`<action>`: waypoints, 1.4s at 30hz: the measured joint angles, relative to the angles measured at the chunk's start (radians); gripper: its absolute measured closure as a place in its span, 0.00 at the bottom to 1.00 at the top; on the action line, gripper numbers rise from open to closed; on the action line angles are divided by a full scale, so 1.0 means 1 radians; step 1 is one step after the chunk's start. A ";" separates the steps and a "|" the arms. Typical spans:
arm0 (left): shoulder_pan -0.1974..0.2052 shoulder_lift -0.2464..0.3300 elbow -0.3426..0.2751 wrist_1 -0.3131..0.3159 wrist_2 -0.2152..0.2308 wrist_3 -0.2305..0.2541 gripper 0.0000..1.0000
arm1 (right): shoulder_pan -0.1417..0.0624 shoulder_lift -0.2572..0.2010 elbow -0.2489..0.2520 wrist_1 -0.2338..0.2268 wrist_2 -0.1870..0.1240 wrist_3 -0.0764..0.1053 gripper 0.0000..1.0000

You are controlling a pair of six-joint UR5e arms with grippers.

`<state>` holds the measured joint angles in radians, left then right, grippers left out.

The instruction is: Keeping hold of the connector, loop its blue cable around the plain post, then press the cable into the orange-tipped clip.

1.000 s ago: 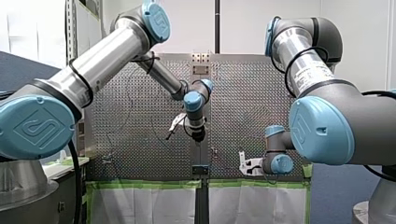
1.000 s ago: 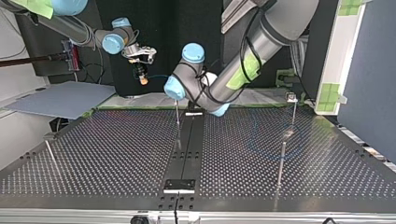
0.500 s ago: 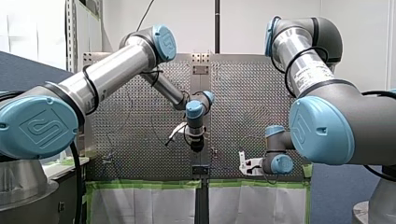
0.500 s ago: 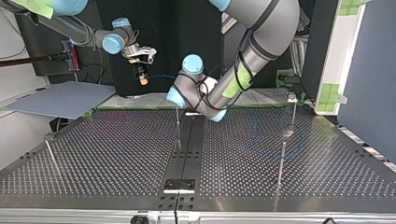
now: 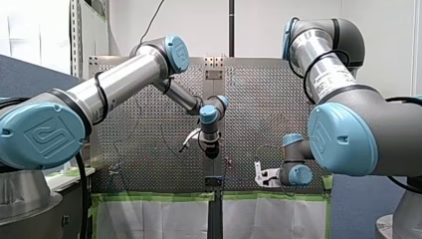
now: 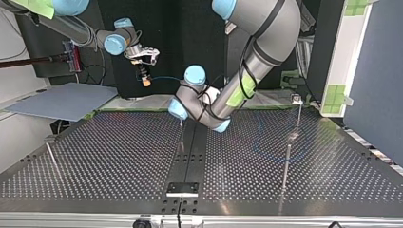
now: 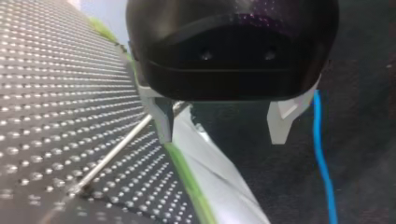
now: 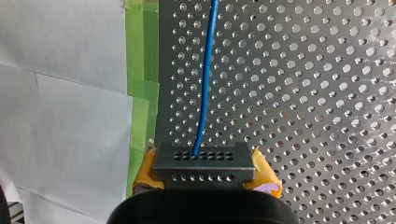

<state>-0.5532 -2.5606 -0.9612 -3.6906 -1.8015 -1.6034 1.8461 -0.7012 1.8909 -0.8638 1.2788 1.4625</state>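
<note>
My right pincer [image 8: 205, 173]: yellow pads [image 8: 264, 171] clamped on the dark grey perforated connector block [image 8: 203, 157].
Its thin blue cable [image 8: 205, 79] runs ahead over the perforated metal table [image 8: 303, 93]; likely light and limp, best guided close to the connector. My left pincer [image 7: 220, 135] stands wide, empty.

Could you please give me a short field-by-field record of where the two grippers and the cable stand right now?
Right gripper: shut on connector, yellow pads
Cable: blue, runs ahead from connector over table
Left gripper: open, empty
Post: thin metal rod, close beside left gripper
Cable at left gripper: beside it, not held
</note>
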 joint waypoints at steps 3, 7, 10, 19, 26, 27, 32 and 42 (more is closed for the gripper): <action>0.003 -0.011 0.004 0.003 0.000 -0.001 0.00 | 0.000 0.000 0.000 0.000 0.000 0.000 1.00; 0.006 -0.026 -0.007 0.005 -0.005 -0.001 0.00 | 0.001 0.000 0.000 0.001 0.000 -0.003 1.00; 0.009 -0.030 -0.027 0.005 -0.014 -0.001 0.00 | 0.001 0.000 0.000 0.001 0.000 -0.004 1.00; 0.017 -0.032 -0.052 0.035 -0.018 0.001 0.00 | 0.002 0.000 0.000 0.003 0.001 -0.006 1.00; 0.017 -0.032 -0.068 0.059 -0.003 -0.001 0.00 | 0.003 0.000 0.000 0.003 0.001 -0.007 1.00; 0.016 -0.032 -0.072 0.059 0.003 -0.001 0.00 | 0.003 0.000 0.000 0.002 0.001 -0.006 1.00; 0.011 -0.032 -0.108 0.065 0.035 -0.005 0.00 | 0.003 0.000 0.000 0.002 0.001 -0.006 1.00; 0.011 -0.033 -0.109 0.097 0.058 -0.007 0.00 | 0.006 0.000 0.000 0.003 -0.001 -0.006 1.00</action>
<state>-0.5419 -2.5933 -1.0707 -3.5938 -1.7430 -1.6108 1.8517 -0.7015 1.8908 -0.8607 1.2776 1.4560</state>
